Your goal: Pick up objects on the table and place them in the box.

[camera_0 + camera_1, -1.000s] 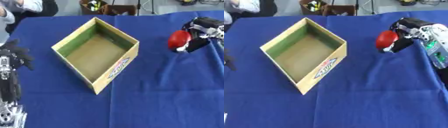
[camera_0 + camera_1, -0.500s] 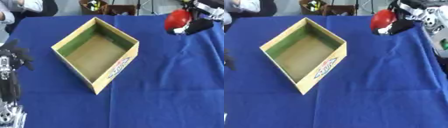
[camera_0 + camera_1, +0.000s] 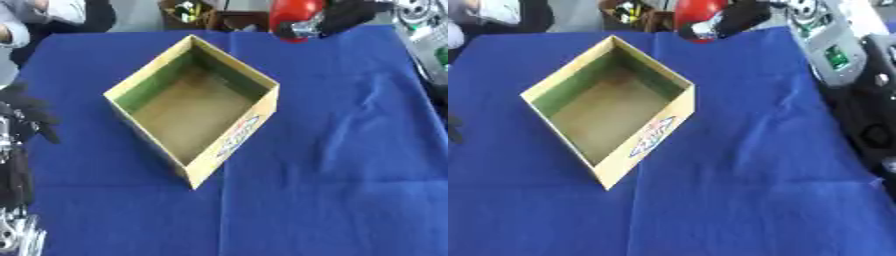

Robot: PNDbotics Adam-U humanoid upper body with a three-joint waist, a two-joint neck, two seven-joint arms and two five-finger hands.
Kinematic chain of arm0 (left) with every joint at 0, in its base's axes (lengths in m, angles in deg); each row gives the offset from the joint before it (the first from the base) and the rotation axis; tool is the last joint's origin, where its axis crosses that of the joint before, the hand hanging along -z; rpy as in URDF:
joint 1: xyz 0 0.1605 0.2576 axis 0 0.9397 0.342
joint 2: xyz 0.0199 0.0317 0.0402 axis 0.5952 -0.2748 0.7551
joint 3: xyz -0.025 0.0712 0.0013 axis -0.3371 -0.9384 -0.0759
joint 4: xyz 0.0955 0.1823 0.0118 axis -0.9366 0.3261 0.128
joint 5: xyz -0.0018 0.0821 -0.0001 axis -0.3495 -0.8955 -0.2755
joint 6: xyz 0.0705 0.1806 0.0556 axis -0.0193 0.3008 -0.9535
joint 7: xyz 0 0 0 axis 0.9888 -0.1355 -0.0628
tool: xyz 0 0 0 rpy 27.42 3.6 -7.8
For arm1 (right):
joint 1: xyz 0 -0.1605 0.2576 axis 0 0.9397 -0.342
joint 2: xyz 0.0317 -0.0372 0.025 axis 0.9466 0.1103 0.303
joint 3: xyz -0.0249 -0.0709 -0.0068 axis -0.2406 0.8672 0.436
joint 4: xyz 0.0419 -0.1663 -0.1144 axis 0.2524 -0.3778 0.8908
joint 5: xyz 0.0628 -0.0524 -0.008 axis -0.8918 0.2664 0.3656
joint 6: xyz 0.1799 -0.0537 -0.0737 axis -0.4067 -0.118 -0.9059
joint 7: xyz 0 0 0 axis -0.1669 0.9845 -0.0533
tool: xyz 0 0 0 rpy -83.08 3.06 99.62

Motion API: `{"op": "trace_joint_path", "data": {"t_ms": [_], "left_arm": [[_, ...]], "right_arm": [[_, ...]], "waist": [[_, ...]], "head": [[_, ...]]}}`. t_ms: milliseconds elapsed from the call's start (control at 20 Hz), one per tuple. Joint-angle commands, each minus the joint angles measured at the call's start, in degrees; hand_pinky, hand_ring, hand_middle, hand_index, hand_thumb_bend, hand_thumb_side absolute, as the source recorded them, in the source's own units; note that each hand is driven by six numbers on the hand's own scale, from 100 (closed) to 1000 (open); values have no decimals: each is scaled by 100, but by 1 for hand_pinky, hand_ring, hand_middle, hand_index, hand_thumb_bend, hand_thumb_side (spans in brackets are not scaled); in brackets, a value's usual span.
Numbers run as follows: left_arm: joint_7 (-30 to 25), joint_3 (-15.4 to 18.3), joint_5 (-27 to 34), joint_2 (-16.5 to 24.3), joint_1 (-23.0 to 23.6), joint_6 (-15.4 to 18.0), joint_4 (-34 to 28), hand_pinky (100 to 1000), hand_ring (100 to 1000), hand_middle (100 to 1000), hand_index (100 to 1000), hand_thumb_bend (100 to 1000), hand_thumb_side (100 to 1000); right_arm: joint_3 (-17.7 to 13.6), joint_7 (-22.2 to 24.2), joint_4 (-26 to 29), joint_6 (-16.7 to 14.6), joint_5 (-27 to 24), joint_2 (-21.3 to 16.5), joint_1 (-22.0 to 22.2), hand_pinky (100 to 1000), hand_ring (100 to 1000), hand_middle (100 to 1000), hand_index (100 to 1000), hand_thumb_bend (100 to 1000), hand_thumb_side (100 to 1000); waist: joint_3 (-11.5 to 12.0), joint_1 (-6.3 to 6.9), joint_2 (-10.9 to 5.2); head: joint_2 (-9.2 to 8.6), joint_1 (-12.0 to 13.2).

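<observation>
My right hand [image 3: 337, 15], fingers curled round the red ball [image 3: 293, 12], carries it; next I must lower it over the box [image 3: 262, 120].

One open cardboard box [image 3: 229, 152] sitting on one blue-covered table [image 3: 350, 165], one red object [image 3: 293, 14] being held aloft, two robot hands showing.

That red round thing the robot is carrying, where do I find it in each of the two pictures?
Left eye view: the red object sits at the top edge, right of centre, held by the right hand.
Right eye view: the red object is at the top edge too, but near the centre.
Shared landmark: the open cardboard box on the blue cloth; in both views the red object is above and to the right of the box's far corner.
</observation>
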Motion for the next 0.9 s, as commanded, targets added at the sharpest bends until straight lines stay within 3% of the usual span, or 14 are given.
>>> {"op": "trace_joint_path", "data": {"t_ms": [50,500,900], "left_arm": [[-33,-37,49,57,-69,7,-105,295,463,524,773,100,908],[-78,-75,98,49,-136,18,-105,295,464,524,773,100,907],[-98,-87,116,25,-167,21,-105,295,465,525,774,100,907]], "right_arm": [[49,20,-62,-75,88,262,-235,554,468,269,470,614,644],[198,33,-795,-360,602,1057,-437,560,470,265,466,597,600],[162,30,-1370,-536,1057,1593,-303,559,472,265,462,558,549]], "waist": [[39,-8,-121],[242,-43,-61],[307,-43,-6]], "head": [[-99,-67],[-154,-199],[-184,-247]]}}
